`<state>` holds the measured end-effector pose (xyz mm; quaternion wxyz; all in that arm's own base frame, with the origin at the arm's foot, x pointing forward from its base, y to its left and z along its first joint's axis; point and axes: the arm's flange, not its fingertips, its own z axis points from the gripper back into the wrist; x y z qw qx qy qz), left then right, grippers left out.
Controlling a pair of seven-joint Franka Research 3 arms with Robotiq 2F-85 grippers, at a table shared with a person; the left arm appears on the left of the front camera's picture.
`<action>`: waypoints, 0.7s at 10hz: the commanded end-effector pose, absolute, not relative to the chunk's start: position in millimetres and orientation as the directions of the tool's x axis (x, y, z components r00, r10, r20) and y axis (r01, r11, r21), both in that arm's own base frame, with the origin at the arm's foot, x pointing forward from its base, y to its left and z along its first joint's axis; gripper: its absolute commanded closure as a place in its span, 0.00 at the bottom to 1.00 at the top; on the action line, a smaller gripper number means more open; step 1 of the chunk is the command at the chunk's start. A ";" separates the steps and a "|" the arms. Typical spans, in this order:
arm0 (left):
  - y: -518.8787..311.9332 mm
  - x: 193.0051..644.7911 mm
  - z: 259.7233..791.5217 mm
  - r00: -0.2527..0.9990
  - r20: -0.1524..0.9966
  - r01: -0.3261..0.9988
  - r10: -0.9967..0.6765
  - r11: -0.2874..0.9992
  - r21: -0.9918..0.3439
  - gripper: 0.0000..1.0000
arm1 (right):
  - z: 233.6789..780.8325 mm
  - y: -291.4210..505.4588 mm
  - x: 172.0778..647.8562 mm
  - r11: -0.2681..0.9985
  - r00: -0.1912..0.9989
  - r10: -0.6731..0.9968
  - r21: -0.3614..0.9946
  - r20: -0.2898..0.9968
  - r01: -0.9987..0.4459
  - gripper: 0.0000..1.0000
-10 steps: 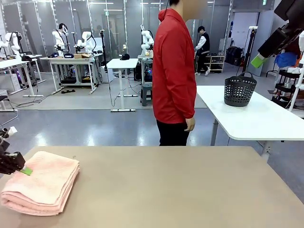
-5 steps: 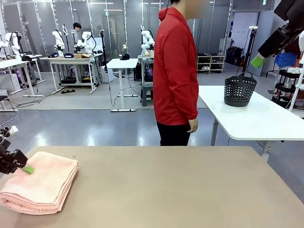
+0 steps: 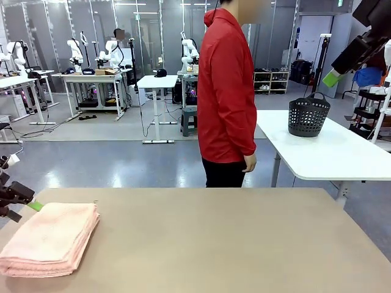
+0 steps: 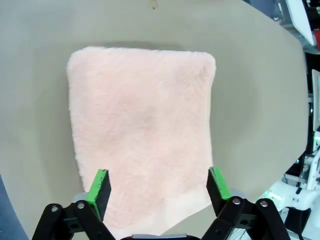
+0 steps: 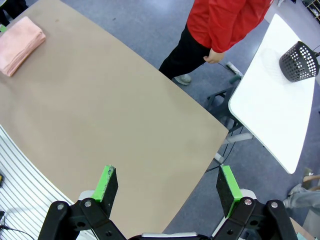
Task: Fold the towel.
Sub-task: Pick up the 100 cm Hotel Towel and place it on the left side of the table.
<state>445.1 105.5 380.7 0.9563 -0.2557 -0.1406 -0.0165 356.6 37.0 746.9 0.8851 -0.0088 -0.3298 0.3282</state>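
The salmon-pink towel (image 3: 52, 238) lies folded in a thick stack at the near left of the tan table (image 3: 220, 244). My left gripper (image 3: 21, 202) hovers just off the towel's far left corner, open and holding nothing. Seen from the left wrist, the towel (image 4: 142, 130) lies flat below the spread left gripper (image 4: 159, 185), with its paler hem nearest the fingers. My right gripper (image 3: 339, 68) is raised high at the upper right. In the right wrist view the right gripper (image 5: 167, 185) is open over the table, and the towel (image 5: 20, 44) is far off at the top left.
A person in a red jacket (image 3: 226, 91) stands at the far side of the table, arms down. Behind to the right, a white table (image 3: 342, 159) carries a black basket (image 3: 308, 115). Most of the tan tabletop is bare.
My left gripper has opened, let go of the towel's edge and drawn up and back to the left. The towel's top layer has settled flat. The right arm has not moved.
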 end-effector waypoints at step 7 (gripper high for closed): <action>105.5 445.1 380.7 0.960 0.277 0.104 0.040 0.869 -0.484 0.00 | 747.2 35.8 356.8 0.779 0.562 0.594 -0.240 0.575 -0.579 0.00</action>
